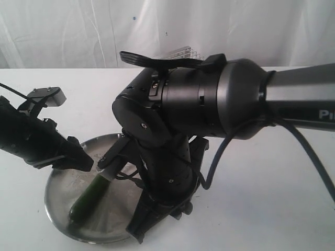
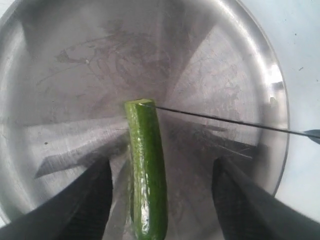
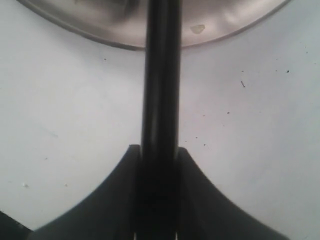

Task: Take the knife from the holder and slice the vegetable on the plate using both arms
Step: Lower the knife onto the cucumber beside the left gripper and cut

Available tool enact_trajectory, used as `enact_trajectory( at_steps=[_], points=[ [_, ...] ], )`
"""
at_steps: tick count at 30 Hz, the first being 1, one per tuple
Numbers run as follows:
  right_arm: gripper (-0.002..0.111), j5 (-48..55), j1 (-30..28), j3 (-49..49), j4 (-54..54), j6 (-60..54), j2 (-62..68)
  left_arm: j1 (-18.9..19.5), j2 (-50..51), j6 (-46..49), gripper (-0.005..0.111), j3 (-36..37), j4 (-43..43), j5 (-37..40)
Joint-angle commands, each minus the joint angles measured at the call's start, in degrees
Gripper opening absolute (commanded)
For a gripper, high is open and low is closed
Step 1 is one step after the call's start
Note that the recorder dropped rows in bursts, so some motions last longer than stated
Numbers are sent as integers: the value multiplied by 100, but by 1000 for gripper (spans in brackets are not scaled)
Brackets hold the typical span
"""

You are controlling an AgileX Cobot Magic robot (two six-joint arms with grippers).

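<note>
The dark green vegetable [image 1: 88, 202] [image 2: 147, 165] lies on the round steel plate [image 1: 60, 183] [image 2: 75, 75], its pale cut end pointing toward the plate's middle. My left gripper [image 1: 78, 158] [image 2: 162, 200] hovers just over it, open, one finger on each side and apart from it. The right gripper [image 3: 160, 155] is shut on the knife's black handle [image 3: 160, 75]. The knife's thin blade [image 2: 225, 120] reaches across the plate and its tip meets the vegetable's cut end. Only the top of the wire holder [image 1: 184, 53] shows behind the right arm.
The bulky right arm [image 1: 209, 99] fills the middle of the exterior view and hides the plate's right part. A small pale scrap [image 3: 197, 29] [image 2: 272, 100] lies on the plate's rim. White tabletop [image 1: 272, 198] surrounds the plate; a white curtain hangs behind.
</note>
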Motion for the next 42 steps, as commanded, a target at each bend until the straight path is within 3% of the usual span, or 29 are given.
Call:
enact_trajectory(
  at_steps=[1, 6, 9, 17, 22, 33, 42],
  points=[
    [0, -152, 9, 15, 12, -159, -72, -16, -63, -47, 61, -22, -18, 23],
    [0, -242, 9, 15, 10, -242, -4, -16, -63, -77, 61, -22, -18, -255],
    [0, -242, 9, 15, 53, -252, 81, -16, -63, -555, 60, -22, -18, -551],
    [0, -375, 75, 15, 31, -252, 95, -16, -63, -908, 27, -22, -18, -916],
    [0, -600, 75, 15, -20, -252, 95, -16, -50, -1084, 15, -22, -87, -1026],
    [0, -747, 75, 15, -243, -252, 210, -16, 278, -1060, 14, -22, -893, -1010],
    [0, -867, 75, 15, -231, -252, 390, -16, 313, -1018, 14, -22, -926, -975]
  ],
)
